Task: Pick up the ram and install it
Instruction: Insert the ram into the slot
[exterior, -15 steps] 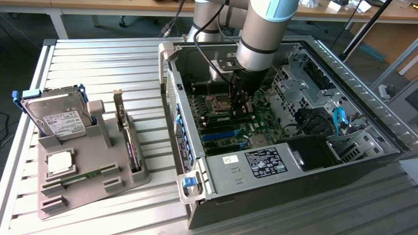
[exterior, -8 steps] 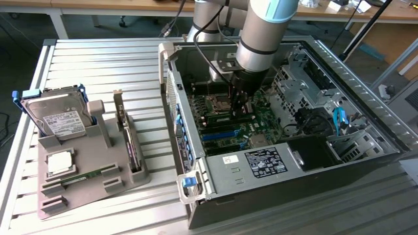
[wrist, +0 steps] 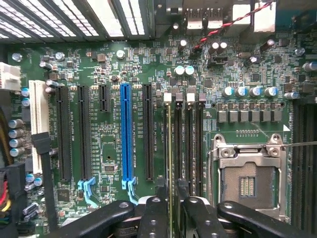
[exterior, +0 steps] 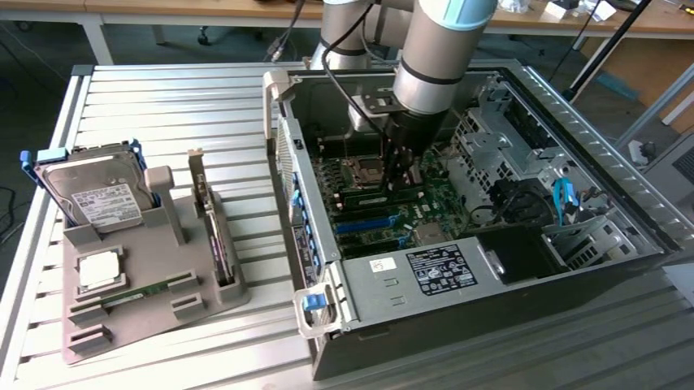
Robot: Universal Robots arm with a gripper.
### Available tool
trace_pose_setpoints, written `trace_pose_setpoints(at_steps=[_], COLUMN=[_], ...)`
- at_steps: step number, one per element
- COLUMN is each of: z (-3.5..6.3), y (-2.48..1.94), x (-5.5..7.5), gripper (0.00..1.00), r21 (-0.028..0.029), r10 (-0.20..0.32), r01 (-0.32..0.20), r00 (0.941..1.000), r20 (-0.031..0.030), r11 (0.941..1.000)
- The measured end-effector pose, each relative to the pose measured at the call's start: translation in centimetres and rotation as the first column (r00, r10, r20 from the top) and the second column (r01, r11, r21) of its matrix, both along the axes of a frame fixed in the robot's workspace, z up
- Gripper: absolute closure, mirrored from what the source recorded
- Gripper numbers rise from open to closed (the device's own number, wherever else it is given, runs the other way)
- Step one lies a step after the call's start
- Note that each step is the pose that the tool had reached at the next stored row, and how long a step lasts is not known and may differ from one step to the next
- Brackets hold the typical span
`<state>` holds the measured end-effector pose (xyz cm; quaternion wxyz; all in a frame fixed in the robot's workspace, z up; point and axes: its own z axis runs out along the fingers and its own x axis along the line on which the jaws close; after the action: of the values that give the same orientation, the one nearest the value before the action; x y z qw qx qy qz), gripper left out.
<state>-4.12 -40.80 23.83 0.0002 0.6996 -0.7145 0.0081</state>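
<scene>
Beside the CPU socket (wrist: 247,186): thin green ram (wrist: 170,163), seen edge-on, upright between part-open gripper (wrist: 170,210) fingers over a memory slot.

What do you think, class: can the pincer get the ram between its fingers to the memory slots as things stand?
Probably yes. The pincer has the ram edge-on between its part-open fingers, lined up along the memory slots beside the processor socket. The case is open, and nothing lies across those slots.
</scene>
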Motion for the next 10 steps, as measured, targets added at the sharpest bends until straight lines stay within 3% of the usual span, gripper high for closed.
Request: trace_pose_setpoints(at_steps=[7, 9, 10], z=[2.97, 3.72, 4.11], y=[0.00, 0.00, 0.00], x=[0.0, 0.0, 0.0], gripper=[0.78, 0.80, 0.87], r21=[-0.0040, -0.0047, -0.0053], r10=[0.000, 0.000, 0.000], r01=[0.000, 0.000, 0.000], r00=[1.0000, 1.0000, 1.0000], r20=[0.0000, 0.0001, 0.0000], r11=[1.0000, 1.0000, 1.0000])
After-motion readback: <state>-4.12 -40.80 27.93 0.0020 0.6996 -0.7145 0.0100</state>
